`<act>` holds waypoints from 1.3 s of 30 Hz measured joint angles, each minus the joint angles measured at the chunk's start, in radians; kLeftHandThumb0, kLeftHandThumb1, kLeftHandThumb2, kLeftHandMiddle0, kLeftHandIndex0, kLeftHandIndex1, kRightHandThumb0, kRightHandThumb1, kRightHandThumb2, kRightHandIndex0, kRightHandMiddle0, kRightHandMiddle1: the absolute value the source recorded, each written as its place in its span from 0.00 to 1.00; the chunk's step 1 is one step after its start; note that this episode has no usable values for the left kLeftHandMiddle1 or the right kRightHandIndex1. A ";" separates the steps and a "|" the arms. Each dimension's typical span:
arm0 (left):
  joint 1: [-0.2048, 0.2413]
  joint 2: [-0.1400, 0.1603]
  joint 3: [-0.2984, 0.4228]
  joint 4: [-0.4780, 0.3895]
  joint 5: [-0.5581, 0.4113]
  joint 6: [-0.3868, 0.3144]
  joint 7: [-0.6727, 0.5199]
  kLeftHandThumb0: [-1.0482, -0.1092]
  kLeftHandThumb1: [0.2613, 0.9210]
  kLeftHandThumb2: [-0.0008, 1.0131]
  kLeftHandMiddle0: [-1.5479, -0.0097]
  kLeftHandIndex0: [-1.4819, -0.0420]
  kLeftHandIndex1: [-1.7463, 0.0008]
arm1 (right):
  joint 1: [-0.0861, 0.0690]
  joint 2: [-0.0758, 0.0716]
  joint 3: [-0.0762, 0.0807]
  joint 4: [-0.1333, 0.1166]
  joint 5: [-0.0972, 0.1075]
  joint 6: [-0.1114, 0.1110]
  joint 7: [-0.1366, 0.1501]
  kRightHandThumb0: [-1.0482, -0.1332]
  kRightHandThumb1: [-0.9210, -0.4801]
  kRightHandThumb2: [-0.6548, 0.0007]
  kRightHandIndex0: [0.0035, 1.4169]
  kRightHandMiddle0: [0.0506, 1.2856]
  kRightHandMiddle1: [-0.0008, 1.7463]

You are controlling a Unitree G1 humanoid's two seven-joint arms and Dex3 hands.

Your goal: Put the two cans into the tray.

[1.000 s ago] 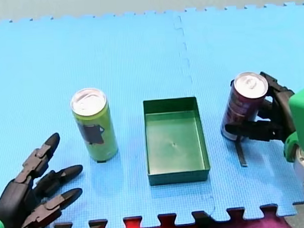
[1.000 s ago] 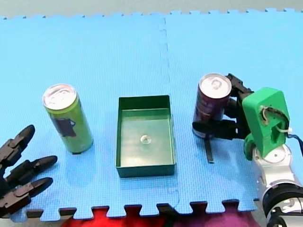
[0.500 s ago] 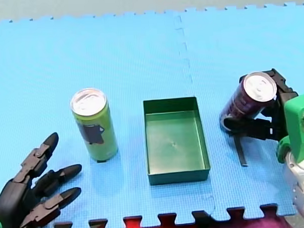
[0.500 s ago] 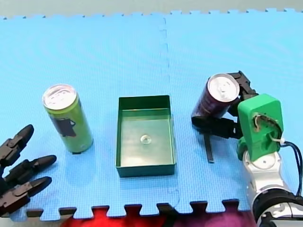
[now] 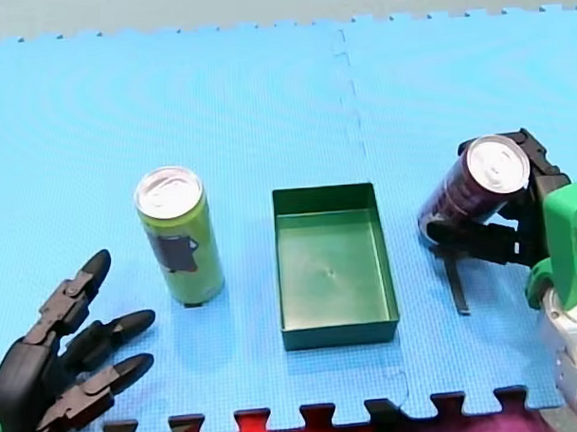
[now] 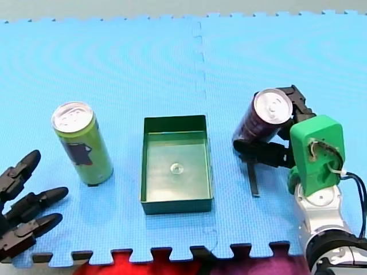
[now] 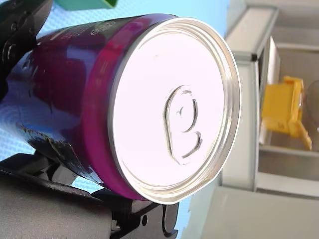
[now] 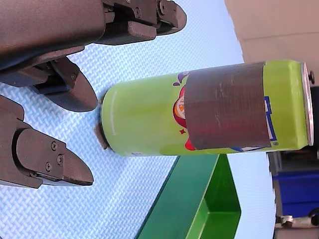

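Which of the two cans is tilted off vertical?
The purple can, gripped by the right hand right of the tray, leans. The green can stands upright left of it, apart from the open left hand.

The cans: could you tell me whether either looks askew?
The purple can is tilted, its top leaning away from the green tray, gripped by the right hand. The green can stands upright; the left hand is nearby.

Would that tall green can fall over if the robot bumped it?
Probably: the green can stands tall and narrow on the foam mat, so a high nudge could tip it; toppled, it would likely roll. The left hand near it holds nothing; the right hand grips the purple can.
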 measured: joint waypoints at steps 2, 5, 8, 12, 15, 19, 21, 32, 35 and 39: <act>0.001 0.000 -0.001 -0.002 0.001 0.002 0.001 0.00 0.99 0.00 0.72 0.92 1.00 | -0.011 0.000 0.000 -0.002 0.002 0.018 0.005 0.73 0.23 0.98 0.63 0.41 1.00; 0.001 -0.001 -0.004 -0.003 0.002 0.005 0.002 0.00 0.99 0.00 0.72 0.92 1.00 | -0.046 0.001 -0.005 -0.013 0.019 0.065 0.018 0.73 0.22 0.98 0.64 0.41 1.00; 0.001 -0.002 -0.005 -0.002 0.002 0.006 0.002 0.00 0.99 0.00 0.72 0.92 1.00 | -0.078 0.007 -0.006 -0.034 0.031 0.110 0.021 0.72 0.22 0.99 0.64 0.41 1.00; 0.000 -0.006 -0.008 0.005 0.003 0.006 0.003 0.00 0.99 0.00 0.72 0.92 1.00 | -0.102 0.010 0.002 -0.055 0.033 0.141 0.024 0.72 0.22 0.99 0.65 0.41 1.00; 0.001 -0.009 -0.009 0.006 0.003 0.005 0.003 0.00 0.99 0.00 0.72 0.92 1.00 | -0.106 0.010 0.005 -0.065 0.036 0.148 0.028 0.71 0.22 0.99 0.65 0.41 1.00; 0.000 -0.012 -0.011 0.008 0.004 0.002 0.004 0.00 0.98 0.00 0.72 0.92 1.00 | -0.107 0.010 0.010 -0.089 0.042 0.142 0.049 0.71 0.22 0.99 0.66 0.41 1.00; 0.001 -0.016 -0.013 0.008 0.005 0.002 0.004 0.00 0.98 0.00 0.72 0.92 1.00 | -0.108 0.008 0.008 -0.101 0.056 0.134 0.080 0.71 0.22 0.99 0.66 0.41 1.00; -0.006 -0.023 -0.016 0.033 0.012 -0.019 0.004 0.00 0.97 0.00 0.72 0.91 1.00 | -0.114 -0.009 -0.015 -0.110 0.120 0.120 0.215 0.72 0.22 0.99 0.67 0.41 1.00; -0.010 -0.023 -0.016 0.042 0.012 -0.025 0.003 0.00 0.97 0.00 0.72 0.92 1.00 | -0.114 -0.007 -0.016 -0.120 0.130 0.114 0.234 0.72 0.22 0.99 0.67 0.41 1.00; -0.016 -0.023 -0.016 0.054 0.012 -0.034 0.001 0.00 0.96 0.00 0.72 0.92 1.00 | -0.112 -0.003 -0.022 -0.154 0.173 0.114 0.325 0.73 0.22 1.00 0.67 0.41 1.00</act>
